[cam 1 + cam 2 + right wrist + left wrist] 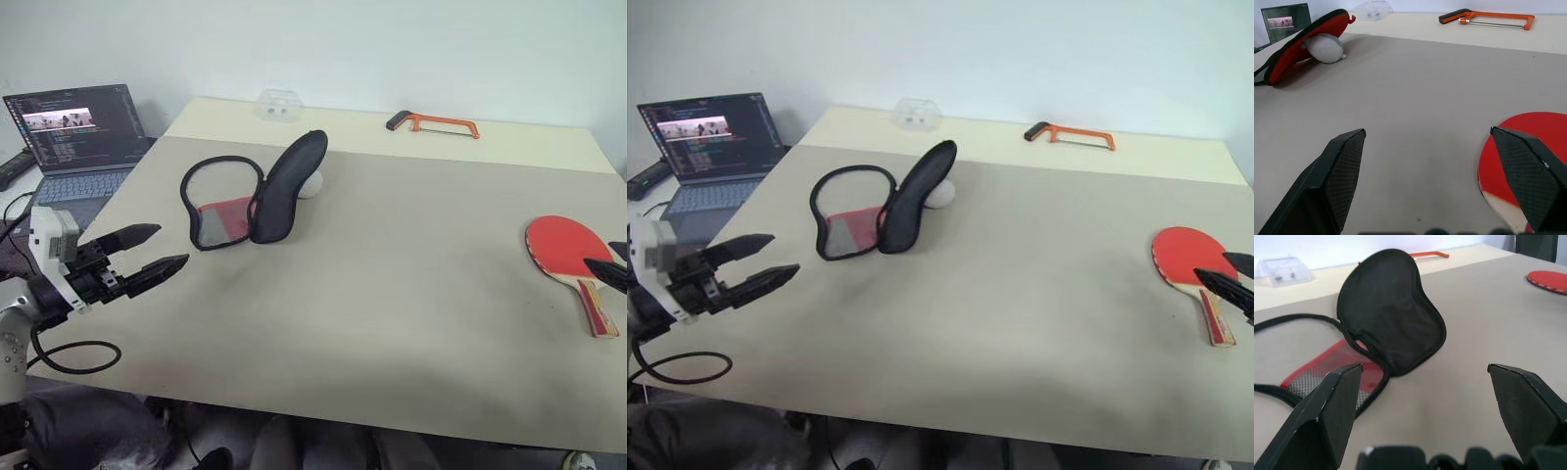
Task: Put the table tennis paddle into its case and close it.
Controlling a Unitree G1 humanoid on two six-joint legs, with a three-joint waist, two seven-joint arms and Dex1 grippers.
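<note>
No text, brand, number or sign can be read anywhere. The laptop [78, 137], standing beyond and outward of the left gripper [152, 250], has a lit screen with rows of small coloured lines and a little picture strip near its top, but the lettering is too small to make out. The case [250, 196], lying open ahead of that gripper, shows red and mesh panels with no legible mark. The table tennis paddle [568, 255], just beside the right gripper [1229, 274], has a plain red face; any print on its handle is too small to tell.
</note>
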